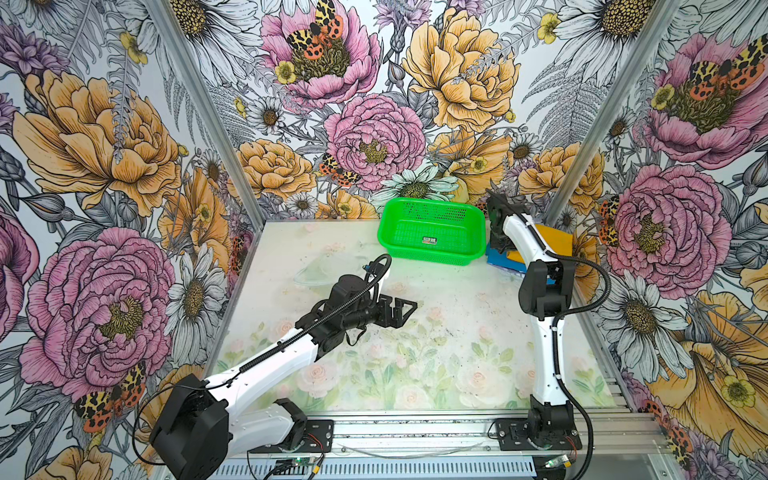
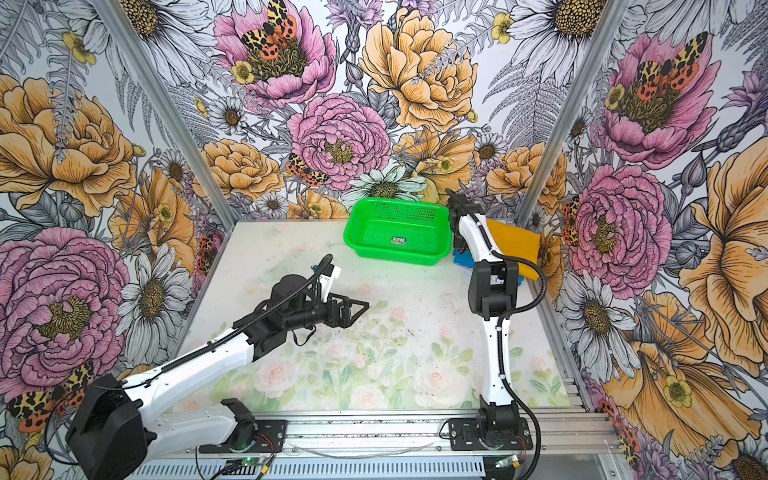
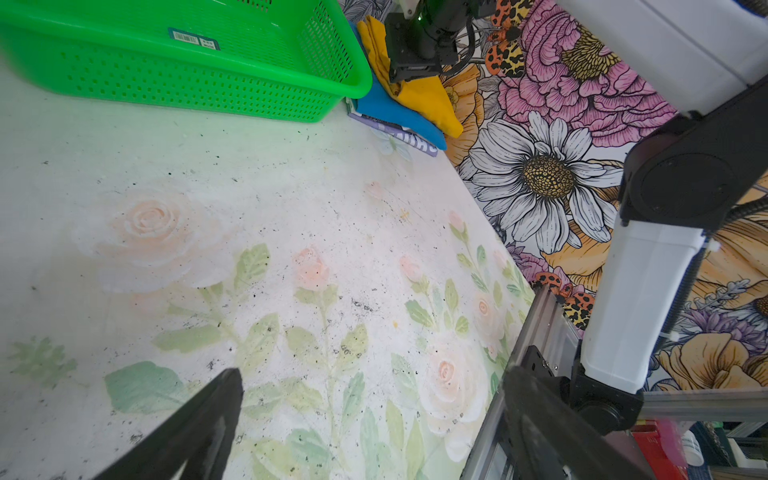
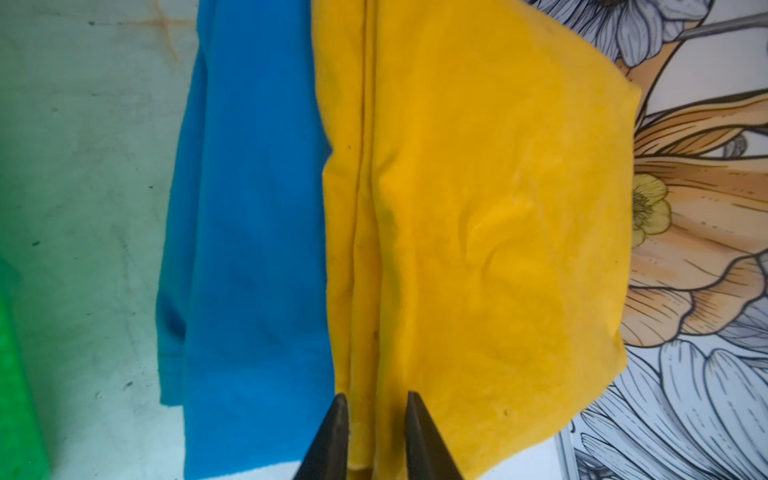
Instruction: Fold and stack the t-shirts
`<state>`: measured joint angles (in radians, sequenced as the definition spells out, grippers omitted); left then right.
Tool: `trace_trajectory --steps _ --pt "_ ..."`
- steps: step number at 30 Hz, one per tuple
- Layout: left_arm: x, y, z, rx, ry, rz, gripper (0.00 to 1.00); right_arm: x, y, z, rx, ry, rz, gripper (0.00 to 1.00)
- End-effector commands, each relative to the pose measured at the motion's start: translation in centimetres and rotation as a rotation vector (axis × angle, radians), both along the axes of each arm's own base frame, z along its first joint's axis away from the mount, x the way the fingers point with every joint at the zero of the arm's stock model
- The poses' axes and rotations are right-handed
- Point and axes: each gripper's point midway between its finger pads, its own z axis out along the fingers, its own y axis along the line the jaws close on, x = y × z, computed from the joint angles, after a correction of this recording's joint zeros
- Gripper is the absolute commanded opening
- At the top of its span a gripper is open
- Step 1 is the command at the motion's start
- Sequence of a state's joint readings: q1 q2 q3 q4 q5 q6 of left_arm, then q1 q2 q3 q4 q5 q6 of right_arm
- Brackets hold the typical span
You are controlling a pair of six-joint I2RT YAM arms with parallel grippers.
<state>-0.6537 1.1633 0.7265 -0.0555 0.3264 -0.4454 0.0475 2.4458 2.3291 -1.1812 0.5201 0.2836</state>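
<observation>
Right gripper [image 4: 376,399] clamps yellow t-shirt [image 4: 490,232], whose long fold runs straight ahead; left gripper [image 1: 403,313] gapes.

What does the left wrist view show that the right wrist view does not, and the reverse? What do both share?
Only the left wrist view: the perforated wall and label of the green basket, a purple printed cloth at the bottom of the pile, the open left gripper, and the right arm.
Only the right wrist view: the right gripper from close, its tips narrowly closed on a fold of the yellow t-shirt.
Both: the yellow t-shirt lying on the blue t-shirt, the table and the flowered wall.
</observation>
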Motion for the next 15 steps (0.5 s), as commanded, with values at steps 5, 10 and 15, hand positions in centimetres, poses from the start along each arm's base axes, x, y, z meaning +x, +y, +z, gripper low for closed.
trace_trajectory --steps 5,10,15 --pt "-0.1 0.6 0.1 -0.008 -0.011 0.009 0.99 -0.4 -0.5 -0.1 -0.066 0.048 0.0 0.36" --pt "-0.2 0.8 0.0 -0.008 -0.01 0.009 0.99 -0.2 -0.9 -0.4 -0.07 0.057 -0.002 0.19" --pt "-0.2 1.1 0.1 -0.002 -0.017 0.014 0.99 1.1 0.1 2.4 -0.032 -0.03 0.019 0.0"
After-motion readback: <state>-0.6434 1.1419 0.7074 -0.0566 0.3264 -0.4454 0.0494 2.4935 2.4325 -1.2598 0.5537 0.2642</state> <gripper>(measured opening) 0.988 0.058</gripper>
